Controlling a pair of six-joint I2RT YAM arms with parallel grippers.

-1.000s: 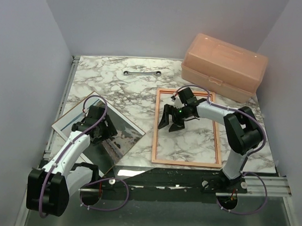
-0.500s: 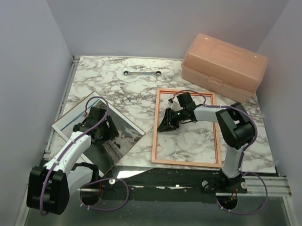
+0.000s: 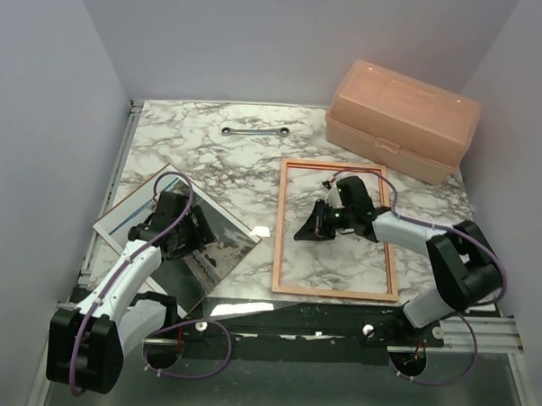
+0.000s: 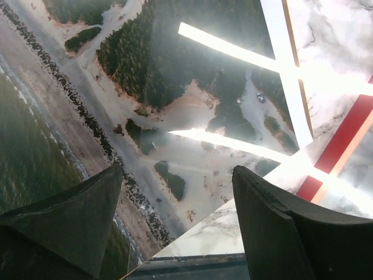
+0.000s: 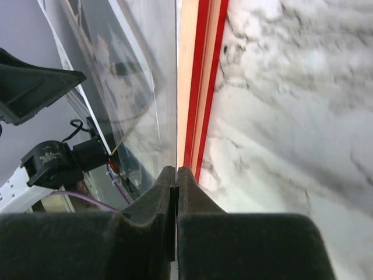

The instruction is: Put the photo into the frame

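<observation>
The photo [image 3: 136,206] lies at the left of the marble table, a glossy coastal print with a white edge, filling the left wrist view [image 4: 145,87]. My left gripper [image 3: 175,230] hovers open just above its middle, nothing between the fingers. The frame [image 3: 278,257] lies flat at centre right, pale wood side up. My right gripper [image 3: 306,231] is inside it, low by the left rail [image 5: 195,87], jaws pressed shut [image 5: 176,170]. A thin bright line runs up from the jaw seam; whether anything is pinched there I cannot tell.
A pink plastic box [image 3: 402,119] stands at the back right, just beyond the frame. A metal wrench [image 3: 254,130] lies at the back centre. A small white fleck [image 3: 261,230] sits on the marble between photo and frame. Walls close in on three sides.
My right gripper went from open to shut and its arm swung lower toward the near right. The white fleck beside the frame is new. The left arm stayed put.
</observation>
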